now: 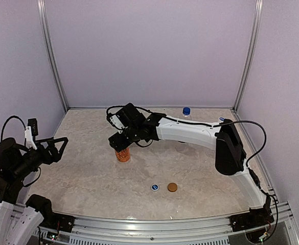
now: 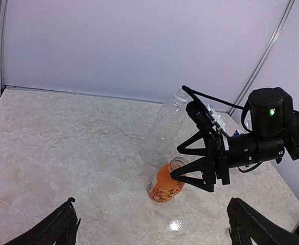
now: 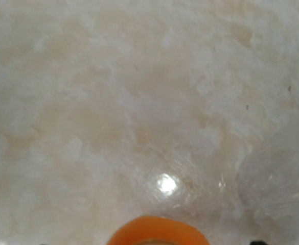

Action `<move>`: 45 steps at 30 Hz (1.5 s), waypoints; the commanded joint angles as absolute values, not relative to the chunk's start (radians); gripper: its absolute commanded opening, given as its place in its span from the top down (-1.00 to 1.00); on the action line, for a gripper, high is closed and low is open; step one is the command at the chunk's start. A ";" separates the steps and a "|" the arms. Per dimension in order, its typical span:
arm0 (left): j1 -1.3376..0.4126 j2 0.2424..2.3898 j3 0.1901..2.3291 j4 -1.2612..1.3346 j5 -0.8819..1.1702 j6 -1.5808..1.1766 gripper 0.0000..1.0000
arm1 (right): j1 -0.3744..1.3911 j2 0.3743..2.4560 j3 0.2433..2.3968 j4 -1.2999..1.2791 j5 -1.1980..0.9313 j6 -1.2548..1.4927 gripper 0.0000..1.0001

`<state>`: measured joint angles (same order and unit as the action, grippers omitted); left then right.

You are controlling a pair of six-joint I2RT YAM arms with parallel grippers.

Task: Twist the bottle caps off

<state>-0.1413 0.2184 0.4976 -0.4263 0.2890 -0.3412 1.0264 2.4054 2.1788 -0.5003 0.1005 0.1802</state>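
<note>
Orange bottle: the short orange plastic bottle [image 2: 164, 186] stands mid-table with its mouth bare, just in front of the clear unlabelled plastic bottle [image 2: 164, 127].
Right gripper: your right gripper [image 2: 178, 163] straddles the orange neck, jaws spread wider than it and gripping nothing.
Left gripper: your left gripper [image 1: 60, 147] hangs wide open and empty, well apart at the left.
Loose caps: a small orange cap [image 1: 172, 187] and a small blue cap [image 1: 154, 188] lie on the marble-look table [image 1: 88, 173].
Capped: a blue-capped bottle [image 1: 186, 111] stands by the back wall.
Handling: probably light, thin-walled and tippy; take the stiffer neck or shoulder, not the soft belly.
</note>
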 commanded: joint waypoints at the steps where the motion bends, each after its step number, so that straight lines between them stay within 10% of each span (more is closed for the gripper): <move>1: -0.130 0.225 0.481 -0.399 0.312 -0.345 -0.97 | 1.032 2.292 2.180 -0.501 0.049 0.155 -0.65; 11: -0.124 0.226 0.476 -0.393 0.324 -0.340 -0.98 | 1.034 2.086 2.140 -0.553 -0.140 0.165 -0.57; 19: -0.120 0.219 0.470 -0.385 0.323 -0.338 -0.97 | 0.999 1.904 2.091 -1.006 0.518 0.352 -0.68; 28: -0.118 0.212 0.470 -0.388 0.331 -0.337 -0.98 | 0.816 1.897 2.006 -1.253 0.623 0.461 -0.89; 45: -0.115 0.221 0.468 -0.382 0.350 -0.334 -0.98 | 0.707 1.847 1.866 -0.912 0.402 0.320 -0.25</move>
